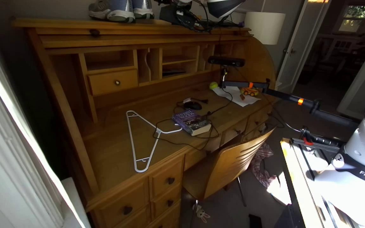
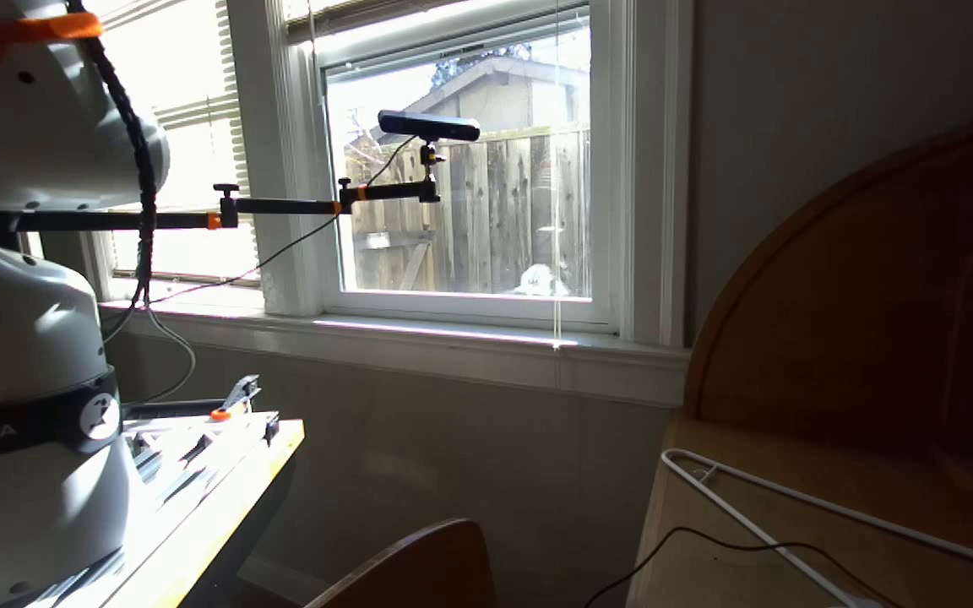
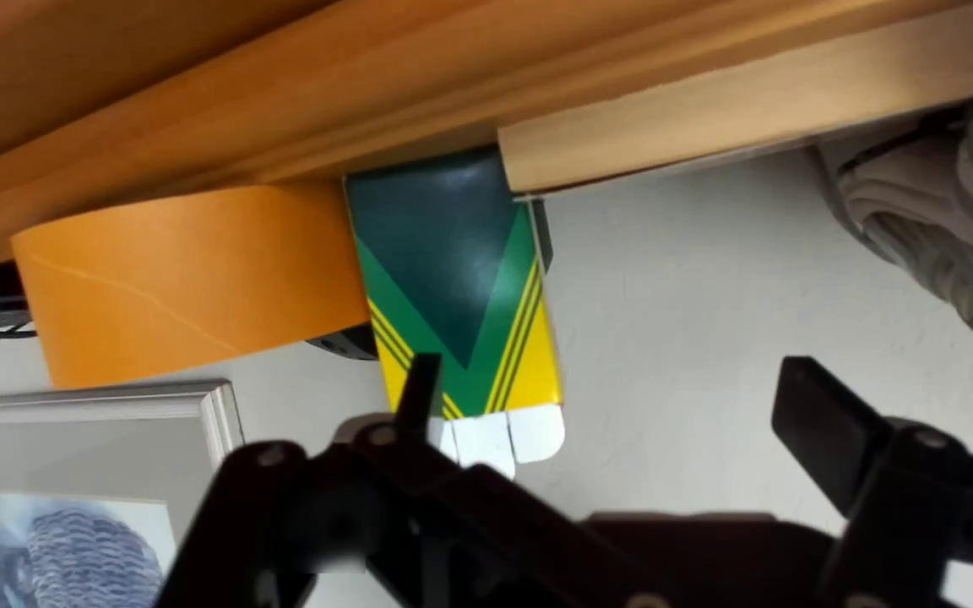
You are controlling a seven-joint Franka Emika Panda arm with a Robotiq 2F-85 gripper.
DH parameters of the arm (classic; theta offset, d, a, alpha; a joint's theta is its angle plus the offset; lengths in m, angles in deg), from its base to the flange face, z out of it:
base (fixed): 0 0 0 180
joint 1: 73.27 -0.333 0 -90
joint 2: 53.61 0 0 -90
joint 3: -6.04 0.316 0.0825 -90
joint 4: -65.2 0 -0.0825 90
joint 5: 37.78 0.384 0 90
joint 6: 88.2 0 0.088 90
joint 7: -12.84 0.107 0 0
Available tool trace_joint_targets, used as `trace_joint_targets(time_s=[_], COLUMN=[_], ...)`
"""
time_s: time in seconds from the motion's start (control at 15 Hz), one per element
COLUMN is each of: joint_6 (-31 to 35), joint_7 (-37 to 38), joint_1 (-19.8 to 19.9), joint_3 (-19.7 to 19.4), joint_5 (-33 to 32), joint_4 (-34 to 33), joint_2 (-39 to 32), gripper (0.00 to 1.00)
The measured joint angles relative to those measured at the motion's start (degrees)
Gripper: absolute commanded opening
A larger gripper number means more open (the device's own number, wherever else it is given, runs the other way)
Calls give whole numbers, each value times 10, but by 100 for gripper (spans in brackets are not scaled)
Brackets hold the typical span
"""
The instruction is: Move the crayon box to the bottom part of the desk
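Note:
The crayon box (image 3: 453,279), a yellow and green carton with a dark panel and open white flaps, stands on the wooden top of the desk (image 3: 284,110) in the wrist view, which appears upside down. My gripper (image 3: 609,380) is open and empty. One finger overlaps the flap end of the box in this view; I cannot tell whether it touches. The other finger is well to the right, over bare wall. The desk's writing surface (image 1: 112,148) shows in an exterior view. The box is not clear in either exterior view, among dark clutter on the desk top.
An orange curved object (image 3: 191,283) stands beside the box. Shoes (image 3: 943,186) and a picture frame (image 3: 220,422) are near. On the writing surface lie a white hanger (image 1: 131,136), a purple book (image 1: 190,122), a mouse (image 1: 192,105) and cables. A chair (image 1: 236,155) stands in front.

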Motion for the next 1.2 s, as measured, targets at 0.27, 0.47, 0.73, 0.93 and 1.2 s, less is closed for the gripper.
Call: trace_joint_targets(time_s=[0.27,0.47,0.73,0.93,1.2], joint_6=[-1,-2,-3,3,19], joint_7=[20,20,13,0,-2], joint_1=[-93,-111,-131,-138,-134], joint_3=[-106,-129,-157,-180,-193], joint_5=[-35,-35,-35,-37,-75], joint_4=[-46,-57,-56,-56,-57], joint_2=[-28,-34,-35,-42,-50], gripper=[100,100,100,100,100])
